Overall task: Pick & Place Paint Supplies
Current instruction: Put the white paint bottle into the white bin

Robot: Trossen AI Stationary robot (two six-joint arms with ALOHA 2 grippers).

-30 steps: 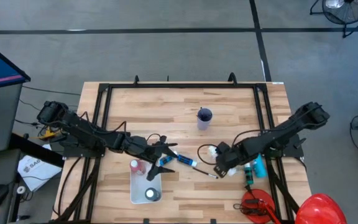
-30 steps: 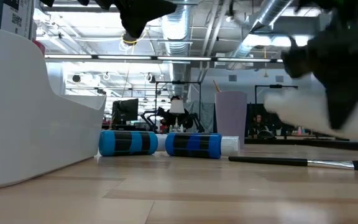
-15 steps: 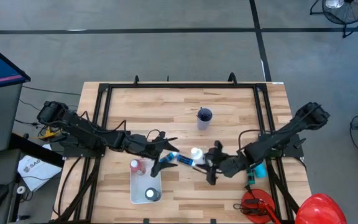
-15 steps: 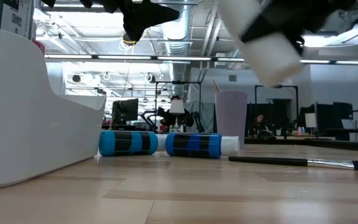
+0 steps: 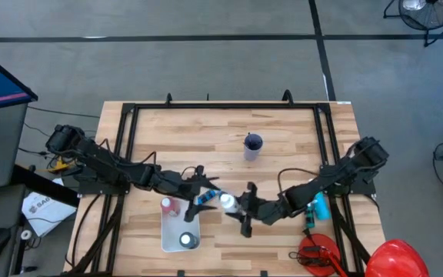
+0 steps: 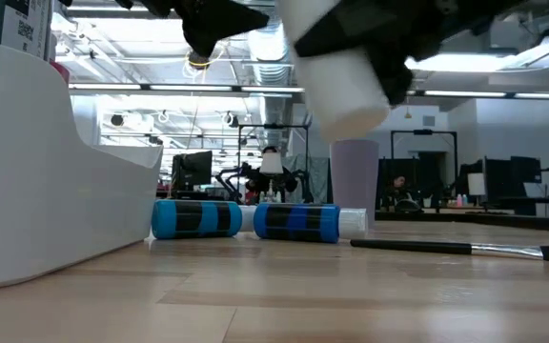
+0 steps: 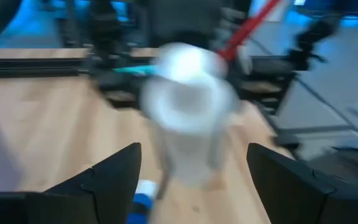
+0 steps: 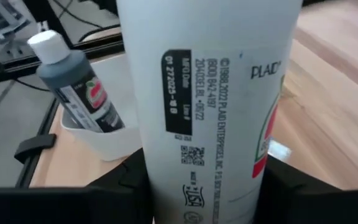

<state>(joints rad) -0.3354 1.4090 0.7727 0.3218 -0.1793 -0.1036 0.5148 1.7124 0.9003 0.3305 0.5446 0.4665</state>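
Observation:
My right gripper [image 5: 241,209] is shut on a white paint bottle [image 5: 227,201] and holds it above the middle of the table. The bottle fills the right wrist view [image 8: 210,106]. My left gripper [image 5: 203,194] stands open just left of it, with the bottle [image 7: 191,124] ahead of its spread fingers. Two blue bottles [image 6: 196,218] [image 6: 298,221] lie on their sides on the wood. A dark-handled brush [image 6: 456,248] lies flat to their right. A red bottle [image 5: 168,205] leans in the white tray [image 5: 177,231]. My right gripper pinches the white bottle's labelled body [image 8: 160,155] between its two fingers, which lie across the bottle. The fingers [image 8: 129,183] come from the table's right side, slanting a little downward. The bottle is lifted clear of the table [image 6: 341,81].
A purple cup [image 5: 252,145] stands toward the far edge. A teal bottle [image 5: 319,206] lies beside the right arm. A big red rounded thing [image 5: 394,258] sits off the near right corner. A black frame [image 5: 129,115] runs around the tabletop.
My right gripper has carried the white bottle toward the table's left, from beside the brush to just in front of my left gripper. It has turned partway as it went, and the bottle stays clear of the table.

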